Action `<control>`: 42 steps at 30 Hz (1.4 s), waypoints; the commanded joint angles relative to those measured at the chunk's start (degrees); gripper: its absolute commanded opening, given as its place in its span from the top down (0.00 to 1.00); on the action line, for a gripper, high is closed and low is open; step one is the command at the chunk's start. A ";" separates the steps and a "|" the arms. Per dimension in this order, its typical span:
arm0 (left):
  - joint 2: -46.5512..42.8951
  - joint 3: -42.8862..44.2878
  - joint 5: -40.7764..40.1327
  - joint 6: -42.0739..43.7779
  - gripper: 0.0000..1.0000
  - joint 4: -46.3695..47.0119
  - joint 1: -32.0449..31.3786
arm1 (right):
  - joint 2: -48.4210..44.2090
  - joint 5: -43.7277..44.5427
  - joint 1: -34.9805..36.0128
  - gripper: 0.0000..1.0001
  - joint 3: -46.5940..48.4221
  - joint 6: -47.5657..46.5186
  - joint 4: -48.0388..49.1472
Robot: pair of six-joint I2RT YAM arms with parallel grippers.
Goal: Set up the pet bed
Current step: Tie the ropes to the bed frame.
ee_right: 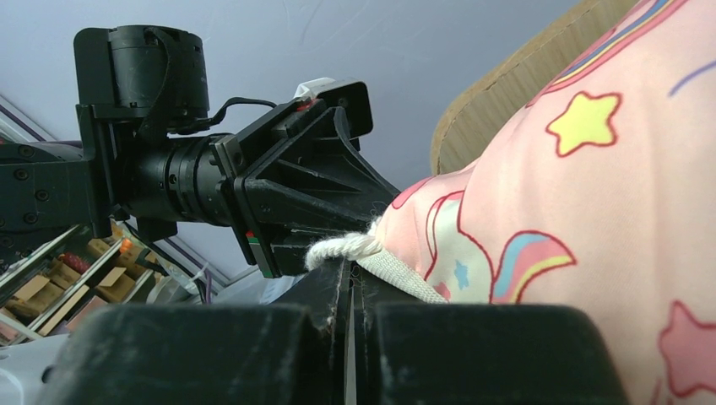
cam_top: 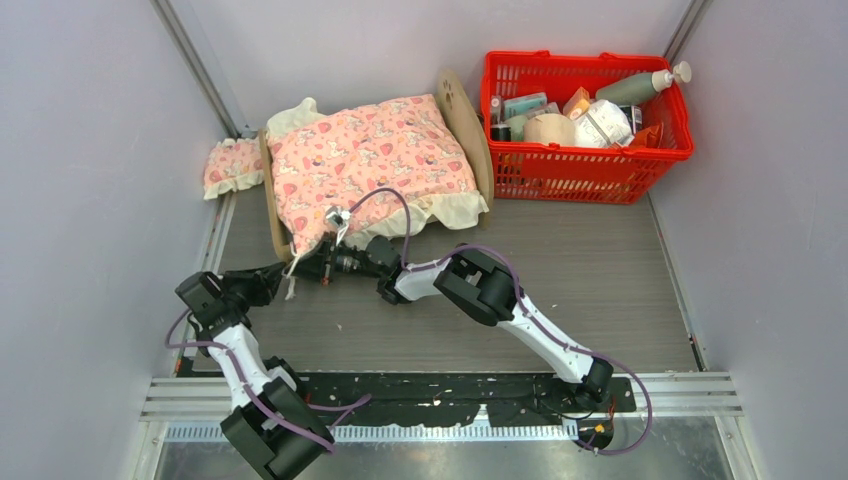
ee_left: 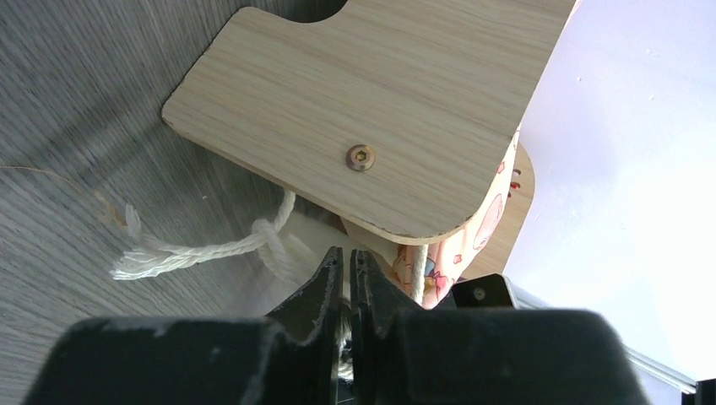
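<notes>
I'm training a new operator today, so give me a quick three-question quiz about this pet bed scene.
1. True or false: the small pink frilled pillow lies on the light plywood pet bed.
2. Where does the red plastic basket stand? A rear right, B rear left, C on the bed.
3. What is spread over the bed?
Key: 1 false; 2 A; 3 the pink patterned blanket.

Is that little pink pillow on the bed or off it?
Off. The pillow lies outside the frame, beside the end of the bed farthest from the basket.
</notes>
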 commanded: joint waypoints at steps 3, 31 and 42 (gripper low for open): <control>-1.05 -0.69 2.38 -1.81 1.00 3.25 -0.25 | 0.34 -0.43 -0.20 0.95 0.05 0.35 3.37; -1.51 0.55 -8.01 -3.98 1.00 2.28 -0.10 | -9.92 10.02 -2.70 0.56 -19.95 6.73 5.62; -1.97 0.00 -8.50 -4.07 1.00 1.76 -0.10 | -11.60 18.93 -1.92 0.39 -21.12 10.78 -3.32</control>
